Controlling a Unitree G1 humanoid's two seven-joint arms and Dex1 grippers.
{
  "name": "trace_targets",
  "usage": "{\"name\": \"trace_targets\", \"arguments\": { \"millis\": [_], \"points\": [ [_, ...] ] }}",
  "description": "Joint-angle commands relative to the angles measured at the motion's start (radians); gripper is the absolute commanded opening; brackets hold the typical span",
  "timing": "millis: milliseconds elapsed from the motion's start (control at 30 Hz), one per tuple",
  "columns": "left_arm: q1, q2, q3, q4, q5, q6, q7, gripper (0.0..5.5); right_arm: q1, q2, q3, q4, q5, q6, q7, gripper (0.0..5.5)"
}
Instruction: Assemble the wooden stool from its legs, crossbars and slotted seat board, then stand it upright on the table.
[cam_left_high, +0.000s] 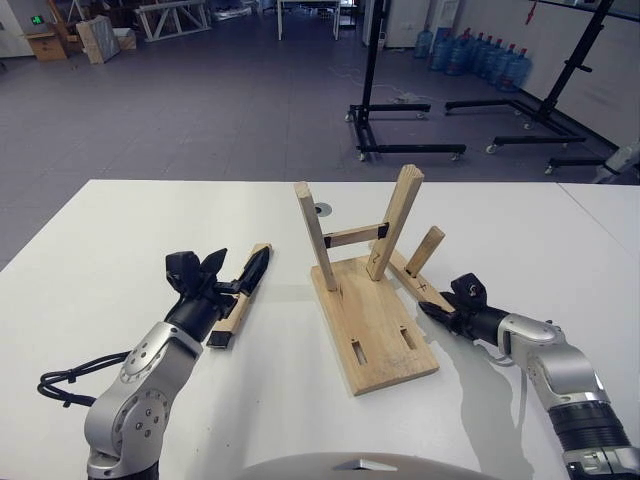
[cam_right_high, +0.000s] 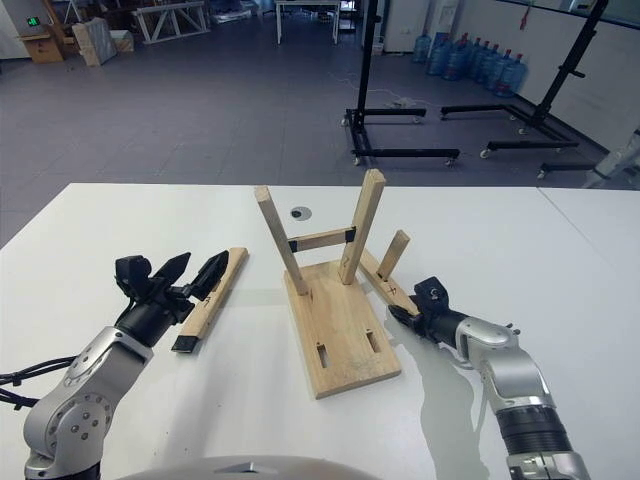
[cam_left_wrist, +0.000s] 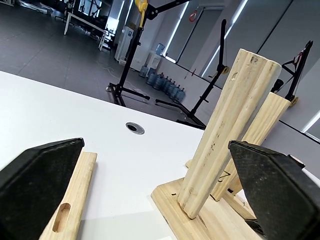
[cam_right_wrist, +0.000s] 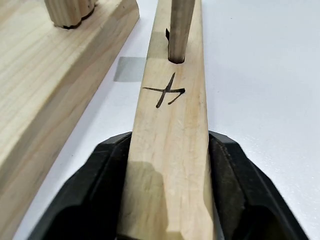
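- The pale rectangular wooden seat board (cam_left_high: 375, 335) lies flat on the white table (cam_left_high: 100, 260), between the two arms; its long axis runs from the near edge away from the robot, with the near end swung a little to the right
- Two empty slots (cam_left_high: 360, 352) are cut side by side at its near end
- Four light wooden legs are counted: two stand in the far end of the board and two lie on the table
- The left standing leg (cam_left_high: 315, 235) tilts to the left and the right standing leg (cam_left_high: 395, 220) tilts to the right; one dark-tipped crossbar (cam_left_high: 355, 237) joins them
- The third leg (cam_left_high: 415, 280) lies just right of the board, running away from the robot; a second, short crossbar (cam_left_high: 425, 250) rises slanted from its hole
- The right gripper (cam_left_high: 432, 312) is clenched on this leg's near end, which its black fingers cover
- The fourth leg (cam_left_high: 238, 308) lies well left of the board, long axis also running away, dark cap at its near end
- The left gripper (cam_left_high: 238, 266) hangs released over it, fingers spread; one finger hides part of the leg, but they do not touch
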Motion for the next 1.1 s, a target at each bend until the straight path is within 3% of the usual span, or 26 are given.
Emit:
{"name": "trace_targets", "arguments": {
  "millis": [33,233,333,500,633,700,833,1100],
  "points": [
    [-0.021,0.013,0.001,0.022,0.006,-0.006,-0.011,5.29,0.023,0.010,-0.003,0.040,-0.006,0.022,0.004,2.07],
    [-0.039,0.046,0.031,0.041,-0.001,-0.008,-0.038,5.29,-0.012,0.013,-0.061,0.099,0.017,0.005,-0.003,2.07],
    [-0.074,0.099,0.098,0.038,-0.066,0.016,-0.067,5.29,-0.087,-0.001,-0.176,0.202,0.071,-0.009,-0.008,2.07],
    [-0.162,0.273,0.289,0.011,-0.391,0.105,-0.132,5.29,-0.242,-0.110,-0.415,0.343,0.229,-0.005,0.071,2.07],
    [-0.217,0.392,0.315,-0.022,-0.722,0.165,-0.158,5.29,-0.335,-0.202,-0.544,0.183,0.498,0.214,0.218,2.07],
    [-0.249,0.407,0.272,-0.029,-0.801,0.167,-0.144,5.29,-0.338,-0.212,-0.554,0.043,0.642,0.333,0.269,2.06],
    [-0.339,0.357,0.115,-0.019,-0.845,0.165,-0.122,5.29,-0.263,-0.155,-0.452,-0.332,0.940,0.503,0.331,2.06],
    [-0.498,0.213,-0.039,0.119,-0.859,0.127,-0.060,5.29,-0.209,0.004,-0.265,-0.479,1.122,0.534,0.151,2.06]
  ]
}}
